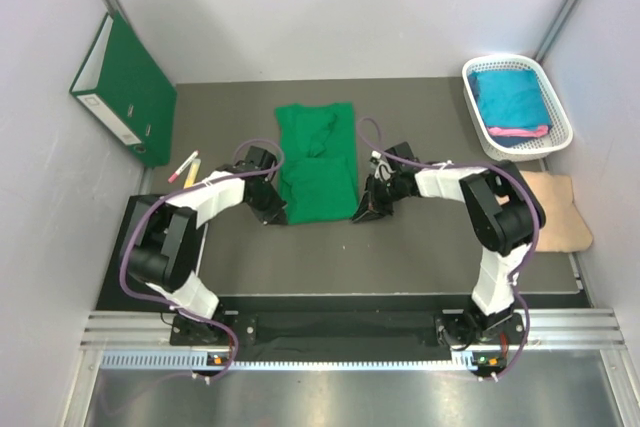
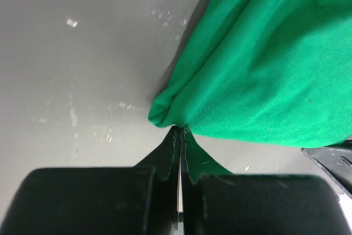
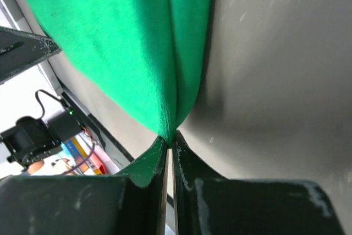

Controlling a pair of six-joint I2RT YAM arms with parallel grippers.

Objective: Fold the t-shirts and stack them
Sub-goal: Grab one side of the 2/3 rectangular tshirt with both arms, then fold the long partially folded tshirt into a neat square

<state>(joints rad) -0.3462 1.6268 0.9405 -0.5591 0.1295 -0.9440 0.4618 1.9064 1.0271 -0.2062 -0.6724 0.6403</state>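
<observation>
A bright green t-shirt lies partly folded on the dark mat, collar end toward the back wall. My left gripper sits at its near left corner. In the left wrist view that gripper is shut, pinching a bunched fold of the green cloth. My right gripper sits at the near right corner. The right wrist view shows it shut on the shirt's edge, with the cloth pulled up between the fingers. A teal t-shirt and a pink one lie folded in the basket.
A white basket stands at the back right. A dark green binder leans against the left wall, with a pink-and-white marker near it. A beige cloth lies at the right edge of the mat.
</observation>
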